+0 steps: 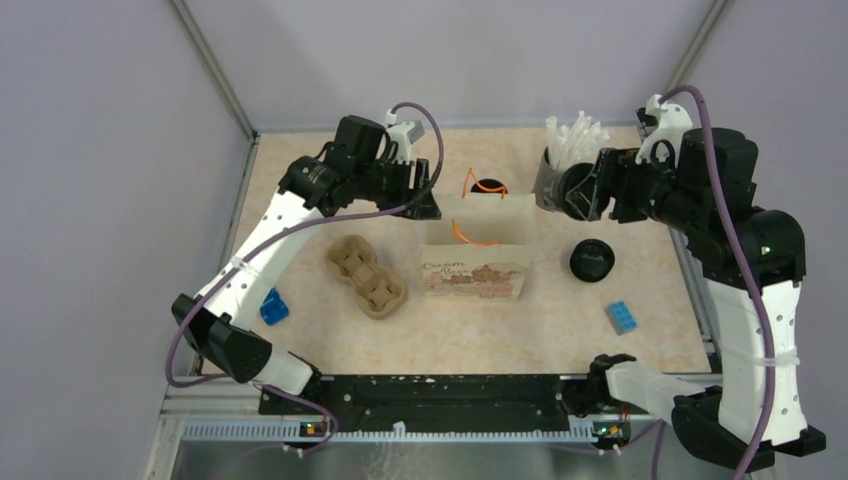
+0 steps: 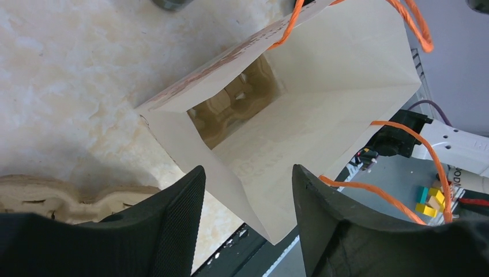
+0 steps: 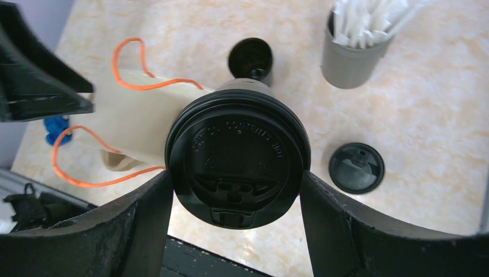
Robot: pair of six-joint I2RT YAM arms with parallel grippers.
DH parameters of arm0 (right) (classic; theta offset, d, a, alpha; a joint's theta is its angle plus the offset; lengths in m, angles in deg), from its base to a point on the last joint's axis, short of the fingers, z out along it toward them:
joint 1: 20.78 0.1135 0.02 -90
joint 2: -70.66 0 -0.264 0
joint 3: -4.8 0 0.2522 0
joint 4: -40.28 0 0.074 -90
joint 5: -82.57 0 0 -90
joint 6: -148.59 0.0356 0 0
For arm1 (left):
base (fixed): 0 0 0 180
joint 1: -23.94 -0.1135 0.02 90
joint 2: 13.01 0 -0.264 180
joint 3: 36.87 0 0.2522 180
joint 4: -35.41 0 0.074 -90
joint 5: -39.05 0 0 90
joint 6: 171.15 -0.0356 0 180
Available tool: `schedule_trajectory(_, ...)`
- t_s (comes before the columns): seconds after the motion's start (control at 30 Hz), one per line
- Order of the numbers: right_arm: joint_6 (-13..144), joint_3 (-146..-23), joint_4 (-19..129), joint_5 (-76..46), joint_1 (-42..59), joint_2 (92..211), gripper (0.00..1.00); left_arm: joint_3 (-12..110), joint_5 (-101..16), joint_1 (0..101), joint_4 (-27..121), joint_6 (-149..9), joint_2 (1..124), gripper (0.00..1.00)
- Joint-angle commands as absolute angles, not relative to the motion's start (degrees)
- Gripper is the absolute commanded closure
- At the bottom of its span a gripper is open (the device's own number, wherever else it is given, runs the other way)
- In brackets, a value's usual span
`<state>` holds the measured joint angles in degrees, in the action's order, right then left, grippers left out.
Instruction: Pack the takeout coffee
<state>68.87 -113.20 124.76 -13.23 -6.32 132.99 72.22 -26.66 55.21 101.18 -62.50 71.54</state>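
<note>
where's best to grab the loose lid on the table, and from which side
Grip the lid across its rim, straight down from above. It lies flat on the table, round and low, so a sideways approach would find little wall to pinch. The right gripper spans a cup with a like lid, so the width should fit.
</note>
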Motion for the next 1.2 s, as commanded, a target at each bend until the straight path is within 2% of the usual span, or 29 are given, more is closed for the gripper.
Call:
schedule_trajectory(0.0,68.8,-111.0,117.1,-25.8,-6.8,131.3,0.34,74.6,-28.8,56.9,99.2,-64.9,72.6,0.4)
schedule_trajectory(0.2,74.0,-101.1,106.2,-38.8,-6.6,125.9,0.35,76.6,-31.7,58.6,102.0,-66.5,74.7,0.54)
schedule_trajectory(0.3,73.2,-99.8,107.0,-37.5,-6.0,125.6,0.35,77.0,-31.9,59.0,102.2,-66.9,75.1,0.62)
schedule_trajectory(0.47,72.3,-99.0,107.6,-36.7,-4.3,126.3,0.36,76.1,-30.7,58.9,99.5,-68.1,74.4,0.88)
schedule_trajectory(0.6,72.1,-96.0,107.8,-31.5,2.4,126.3,0.36,72.7,-29.5,59.0,93.4,-68.8,72.3,1.0)
schedule_trajectory(0.7,71.6,-95.4,108.0,-25.1,7.6,126.6,0.37,70.8,-26.8,59.0,89.4,-69.2,70.9,1.0)
schedule_trajectory(0.87,71.2,-96.0,106.5,-19.1,10.5,127.4,0.38,70.5,-25.4,58.9,87.1,-69.2,70.8,1.0)
schedule_trajectory(0.97,69.7,-96.7,105.6,-17.7,10.6,128.7,0.38,70.1,-25.9,59.0,87.8,-70.1,70.8,0.95)
schedule_trajectory(1.03,68.6,-96.9,105.7,-17.0,10.9,129.9,0.38,69.5,-26.5,58.9,88.0,-70.6,70.6,0.88)
schedule_trajectory(1.17,65.8,-96.2,106.0,-13.8,13.6,131.6,0.38,73.1,-28.6,58.9,91.7,-68.9,71.8,0.6)
